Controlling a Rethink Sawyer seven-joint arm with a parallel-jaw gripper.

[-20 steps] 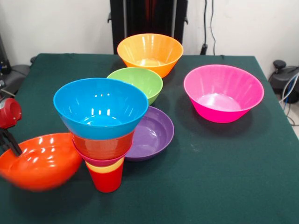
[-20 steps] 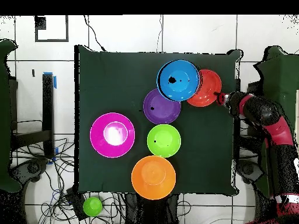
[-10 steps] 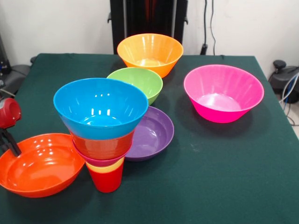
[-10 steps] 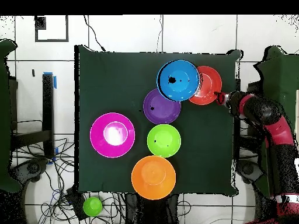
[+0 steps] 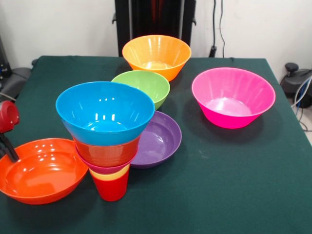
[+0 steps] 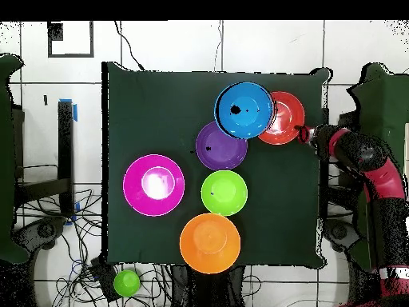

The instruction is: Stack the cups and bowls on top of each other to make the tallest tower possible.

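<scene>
Tower (image 5: pixel 108 141) of nested glossy plastic vessels, blue bowl uppermost, stands near-left on the green table (image 5: pixel 234 170); the hand (image 5: pixel 6 146) meets the orange-red plastic bowl's (image 5: pixel 41 170) left rim, grip unclear. Lift level, clearing the tower.

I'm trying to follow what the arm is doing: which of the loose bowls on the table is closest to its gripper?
The orange-red bowl, wide and shallow, beside the tower. The gripper is at its rim; the purple, green, light orange and magenta bowls sit farther off.
</scene>
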